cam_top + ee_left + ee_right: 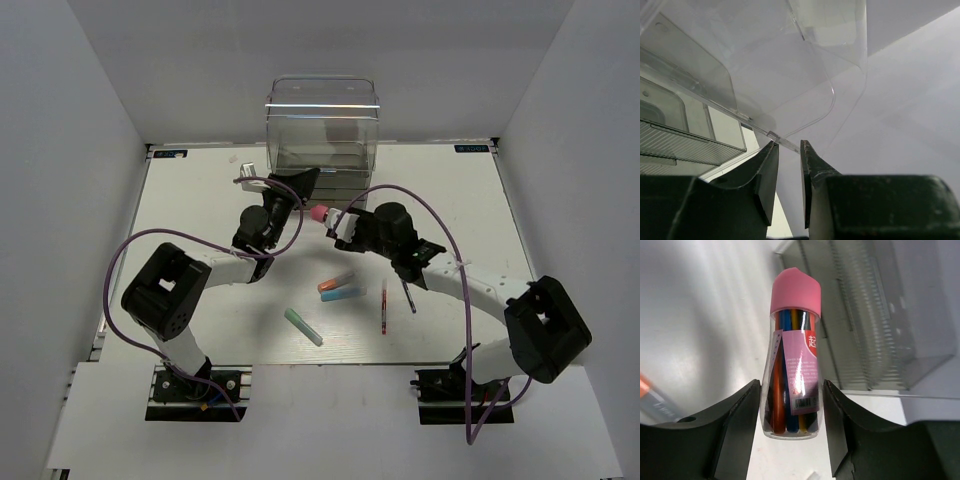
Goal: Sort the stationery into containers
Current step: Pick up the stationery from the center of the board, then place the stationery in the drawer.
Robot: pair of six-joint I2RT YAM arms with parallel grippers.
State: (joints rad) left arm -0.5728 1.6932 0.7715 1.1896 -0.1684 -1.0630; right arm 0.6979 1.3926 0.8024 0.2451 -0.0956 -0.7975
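Note:
The smoky clear organiser [322, 125] stands at the back centre. My left gripper [303, 183] is at its front; in the left wrist view the jaws [788, 145] are nearly closed on a thin clear plastic edge [785, 141] of a tilted clear panel. My right gripper [336, 222] is shut on the chunky pink-capped marker [320, 214] and holds it above the table just before the organiser; it also shows in the right wrist view [792, 360], a clear tube with coloured sticks inside. On the table lie the orange-capped [335, 281], light blue [341, 294] and teal-green [303, 326] markers, a red pen [384, 308] and a dark pen [408, 295].
White walls enclose the table on three sides. Purple cables loop from both arms over the table. The organiser's ribbed drawers [865, 325] show just beyond the held marker. A small white bracket on my left gripper shows left of the organiser.

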